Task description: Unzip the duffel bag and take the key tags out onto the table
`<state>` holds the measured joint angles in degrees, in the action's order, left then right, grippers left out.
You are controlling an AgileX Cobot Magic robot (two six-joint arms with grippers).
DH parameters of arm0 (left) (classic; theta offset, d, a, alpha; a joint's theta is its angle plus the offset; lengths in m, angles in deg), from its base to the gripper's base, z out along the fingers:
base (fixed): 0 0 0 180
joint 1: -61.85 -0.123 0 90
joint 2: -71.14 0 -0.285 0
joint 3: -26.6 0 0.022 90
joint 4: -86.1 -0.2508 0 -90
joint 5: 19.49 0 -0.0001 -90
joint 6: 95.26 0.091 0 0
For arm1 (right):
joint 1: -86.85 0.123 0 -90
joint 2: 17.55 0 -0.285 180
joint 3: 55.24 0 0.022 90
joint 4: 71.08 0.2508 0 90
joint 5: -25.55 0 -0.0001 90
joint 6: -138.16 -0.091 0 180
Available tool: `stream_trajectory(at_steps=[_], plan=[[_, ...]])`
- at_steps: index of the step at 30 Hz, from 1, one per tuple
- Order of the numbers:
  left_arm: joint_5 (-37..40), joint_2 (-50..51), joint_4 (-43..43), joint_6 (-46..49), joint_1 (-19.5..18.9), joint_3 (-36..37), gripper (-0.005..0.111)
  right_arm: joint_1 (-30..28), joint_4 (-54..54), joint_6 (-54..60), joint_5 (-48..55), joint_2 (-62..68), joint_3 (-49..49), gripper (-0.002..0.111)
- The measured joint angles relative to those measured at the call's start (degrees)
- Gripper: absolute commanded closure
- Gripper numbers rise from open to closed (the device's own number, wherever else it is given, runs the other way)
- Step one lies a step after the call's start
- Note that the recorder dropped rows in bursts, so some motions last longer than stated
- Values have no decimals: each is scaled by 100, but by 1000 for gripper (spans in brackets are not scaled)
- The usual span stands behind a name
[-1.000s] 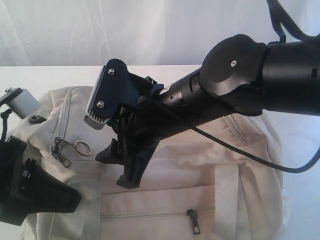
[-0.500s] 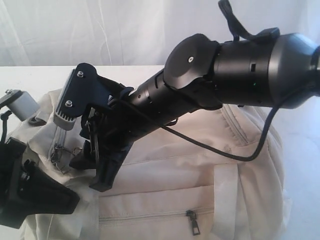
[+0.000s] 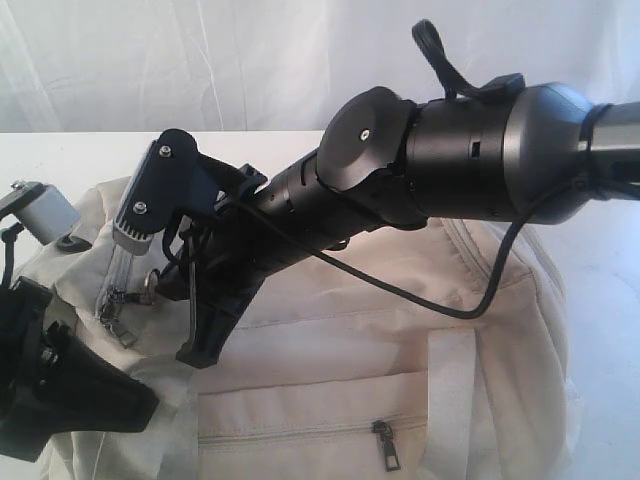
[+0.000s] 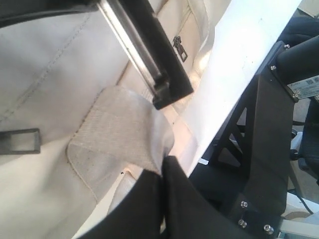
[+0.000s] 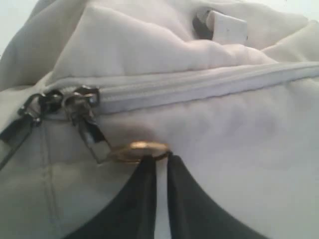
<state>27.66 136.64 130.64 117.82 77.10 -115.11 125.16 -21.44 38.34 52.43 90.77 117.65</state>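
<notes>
Right gripper (image 5: 160,162) at zip-pull ring (image 5: 137,150); duffel bag (image 3: 400,340) on table (image 3: 60,155).
Fingers stand almost together with a thin slit between them, tips touching the brass-coloured ring; whether the ring is pinched cannot be told. Ring hangs from the pull of one of two dark sliders (image 5: 65,99) set side by side at one end of the grey main zip (image 5: 199,84), which lies closed along the bag's top. Left gripper (image 4: 163,167), fingers pressed together, clamps a fold of the bag at a webbing patch (image 4: 114,134), at the bag's end on the left of the exterior view. Bag, cream fabric, lies on the white table beneath both arms.
</notes>
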Motion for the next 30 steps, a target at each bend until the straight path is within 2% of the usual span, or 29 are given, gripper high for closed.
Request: stream_trajectory(at_steps=[11,13,17,19,24,30], plan=[[5,0,0,13,0,0,107,0,-34,0,0,-52,0,106],[5,0,0,13,0,0,107,0,-62,0,13,-134,0,98],[5,0,0,13,0,0,107,0,-99,176,183,-227,0,61],[5,0,0,13,0,0,107,0,-111,471,359,-227,0,52],[5,0,-11,13,0,0,107,0,-122,982,558,-144,0,53],[5,0,-10,13,0,0,107,0,-80,1045,568,-116,0,56]])
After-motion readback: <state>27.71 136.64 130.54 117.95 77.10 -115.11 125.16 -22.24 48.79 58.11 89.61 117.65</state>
